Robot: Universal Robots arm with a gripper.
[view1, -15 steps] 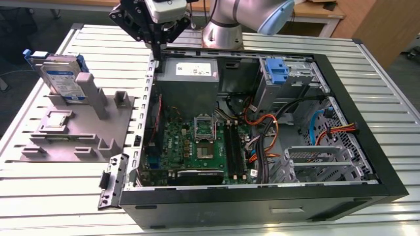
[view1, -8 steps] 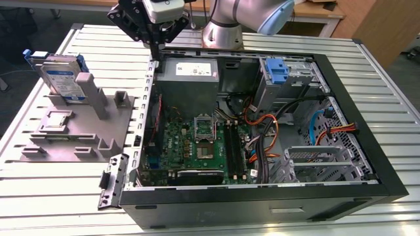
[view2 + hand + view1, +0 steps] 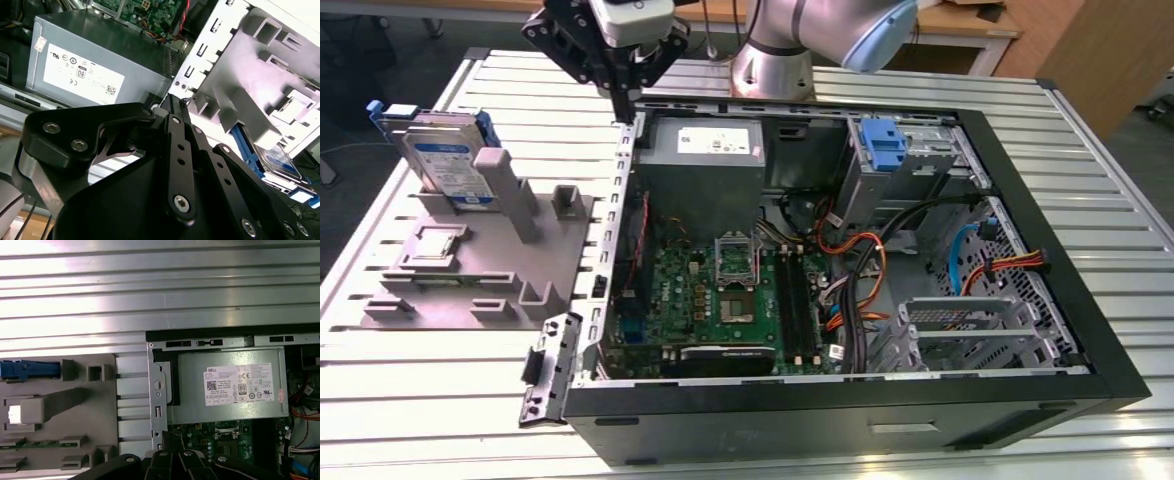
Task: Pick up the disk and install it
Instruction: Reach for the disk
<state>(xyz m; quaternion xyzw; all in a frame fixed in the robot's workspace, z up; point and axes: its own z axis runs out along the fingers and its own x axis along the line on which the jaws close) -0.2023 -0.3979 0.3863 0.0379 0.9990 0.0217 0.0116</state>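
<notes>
The disk (image 3: 447,160), silver-grey with a white-and-blue label and a blue bracket, stands upright in a slot of the grey fixture (image 3: 467,270) on the exterior view's left. In the first wrist view the disk (image 3: 27,370) shows edge-on as a blue strip. In the second wrist view the disk (image 3: 277,160) leans in the fixture. My black gripper (image 3: 624,108) hangs above the rear corner of the open computer case (image 3: 854,400) nearest the fixture, well apart from the disk. Its fingers (image 3: 175,115) are shut together with nothing between them.
Inside the case are a grey power-supply box (image 3: 700,150), a green motherboard (image 3: 720,300), coloured cables (image 3: 854,270), an upright blue carrier (image 3: 883,145) and a metal drive cage (image 3: 961,335). Everything rests on a slatted aluminium table (image 3: 427,400).
</notes>
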